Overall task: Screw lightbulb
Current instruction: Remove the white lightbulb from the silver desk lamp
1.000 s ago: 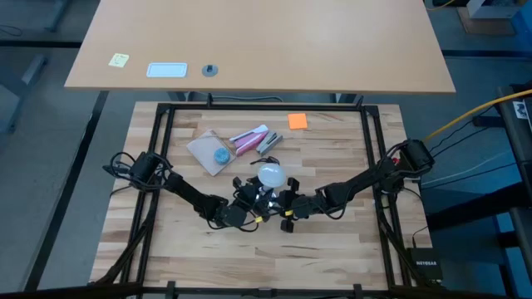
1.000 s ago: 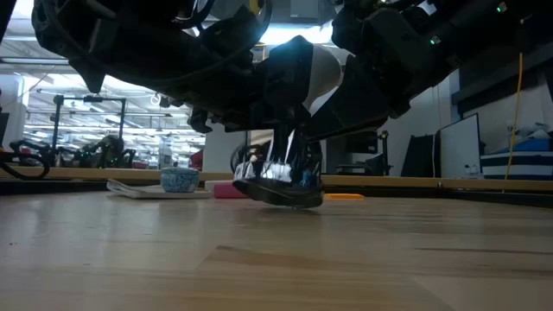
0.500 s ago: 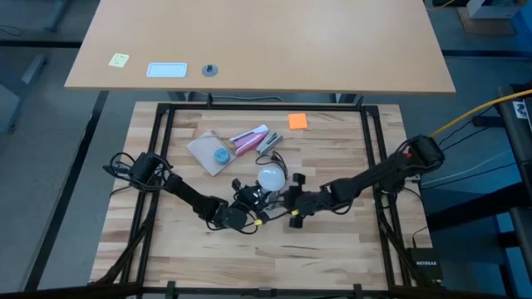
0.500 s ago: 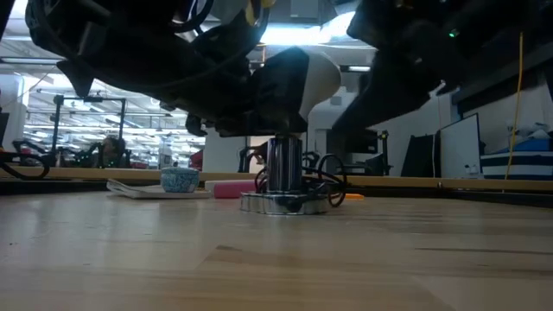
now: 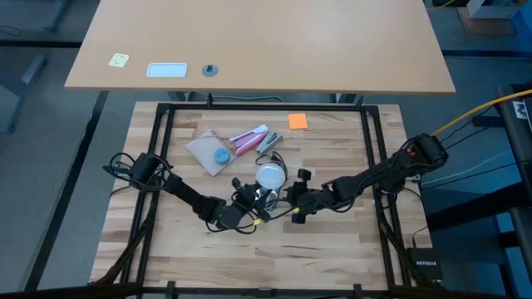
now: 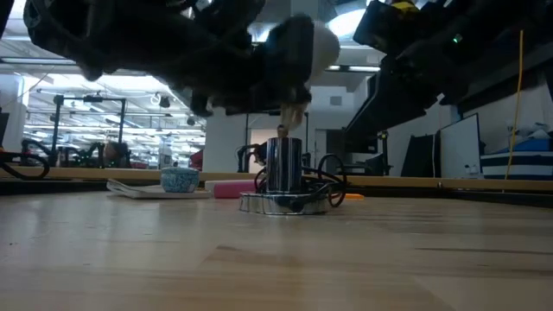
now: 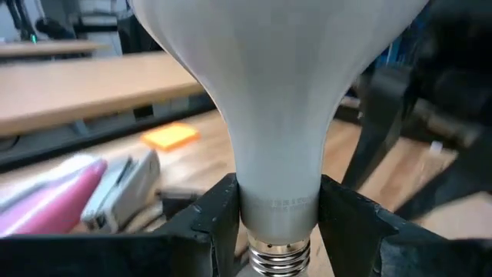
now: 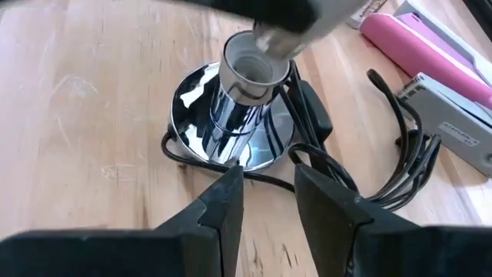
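Lifting bulb | lightbulb (image 7: 280,115) clamped at neck by left gripper (image 7: 278,223), base just above socket (image 8: 250,85) mouth | right gripper (image 8: 267,196) parted, empty, beside socket | threads to be centred, kept upright before turning

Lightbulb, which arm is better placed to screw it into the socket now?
Left. The left gripper is shut on the lightbulb, with its screw base just above the socket. The right gripper is open and empty beside the socket's base.
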Action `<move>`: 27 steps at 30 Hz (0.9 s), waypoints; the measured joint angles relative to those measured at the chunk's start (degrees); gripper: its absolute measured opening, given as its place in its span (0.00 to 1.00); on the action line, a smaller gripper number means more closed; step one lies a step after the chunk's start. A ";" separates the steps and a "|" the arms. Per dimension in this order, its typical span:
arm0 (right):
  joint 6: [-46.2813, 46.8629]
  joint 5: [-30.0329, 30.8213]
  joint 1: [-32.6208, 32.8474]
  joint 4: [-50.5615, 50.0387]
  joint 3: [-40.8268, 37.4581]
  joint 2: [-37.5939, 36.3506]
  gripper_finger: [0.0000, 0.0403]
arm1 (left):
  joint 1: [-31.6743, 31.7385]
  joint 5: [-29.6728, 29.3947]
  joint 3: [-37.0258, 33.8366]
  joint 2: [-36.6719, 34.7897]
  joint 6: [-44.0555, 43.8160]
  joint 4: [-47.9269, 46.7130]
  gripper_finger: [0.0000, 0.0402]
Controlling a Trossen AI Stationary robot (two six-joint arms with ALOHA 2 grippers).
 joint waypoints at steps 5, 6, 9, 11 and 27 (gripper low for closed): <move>0.03 0.05 0.00 -1.57 0.00 0.00 0.30 | -0.49 -0.23 0.02 -0.25 11.66 11.83 0.35; 0.04 0.02 0.00 -2.02 0.00 0.00 0.30 | -0.84 -0.93 0.02 -0.60 13.84 12.73 0.35; 0.15 0.00 0.00 -3.36 0.00 0.00 0.30 | -2.65 -6.09 0.02 -2.45 18.33 12.25 0.35; 0.15 0.00 0.00 -3.82 0.00 0.01 0.30 | -4.03 -10.40 0.02 -3.92 21.20 12.22 0.35; -0.13 -0.04 0.00 -4.17 0.00 0.07 0.30 | -7.34 -19.03 0.02 -5.38 -18.17 -20.50 0.35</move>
